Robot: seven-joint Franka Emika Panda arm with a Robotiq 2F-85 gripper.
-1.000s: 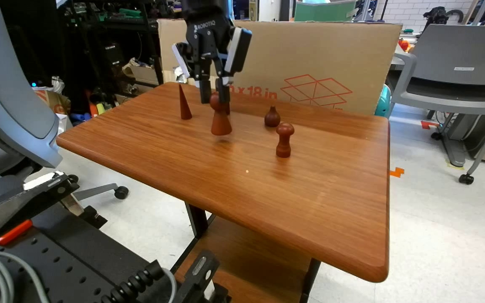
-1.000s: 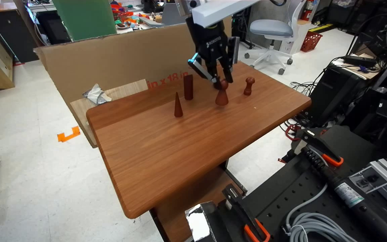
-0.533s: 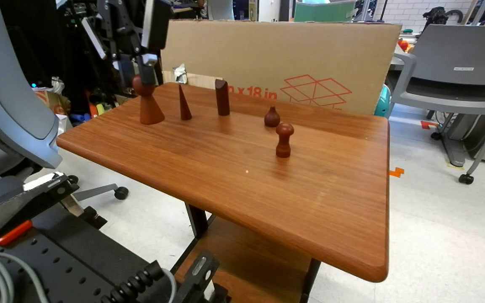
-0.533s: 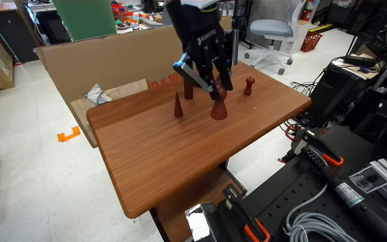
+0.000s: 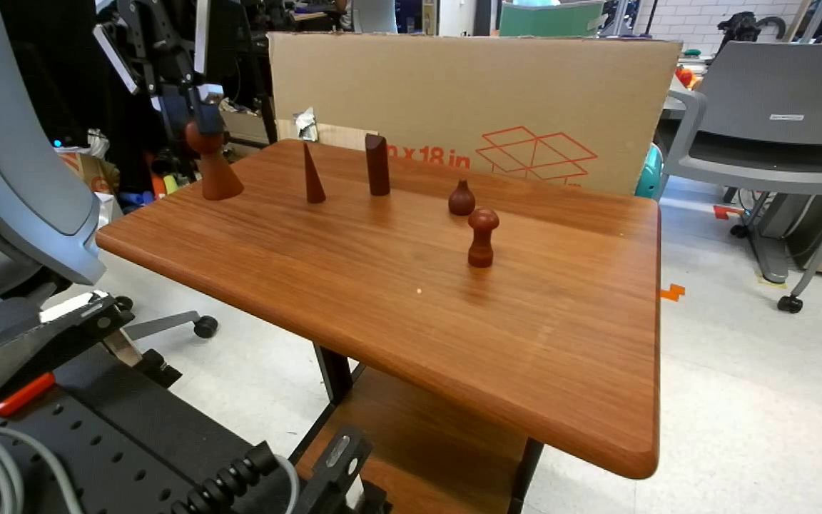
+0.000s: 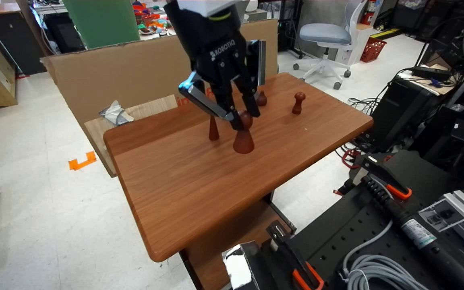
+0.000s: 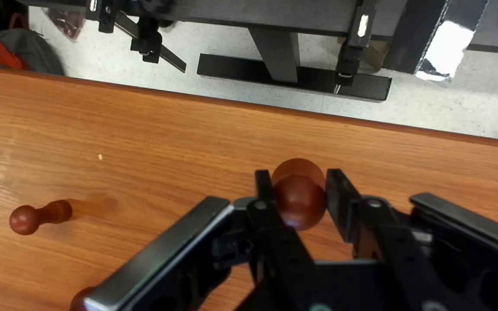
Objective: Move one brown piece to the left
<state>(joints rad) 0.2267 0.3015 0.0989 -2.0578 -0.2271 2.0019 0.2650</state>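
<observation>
While the gripper [image 7: 298,183] hangs over the table [image 5: 411,343], its jaws stand parted by only the width of the round head on the brown piece [image 6: 243,142]; fingers [image 7: 339,194] touch it on both sides. Piece held off the table, base down; beside the slim cone [image 5: 313,180] in both exterior views, apart from it. Near the cone: straight post [image 5: 377,169], upright. Farther from the cone: bulb-shaped piece [image 5: 462,200] and waisted knob-headed piece [image 5: 481,243].

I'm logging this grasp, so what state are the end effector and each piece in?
Brown piece, held by its round head, above the table.
End effector, shut on the brown piece.
Cone piece, standing point up.
Post-like piece, standing upright.
Bulb-shaped piece, standing upright.
Mushroom-headed piece, standing upright.
</observation>
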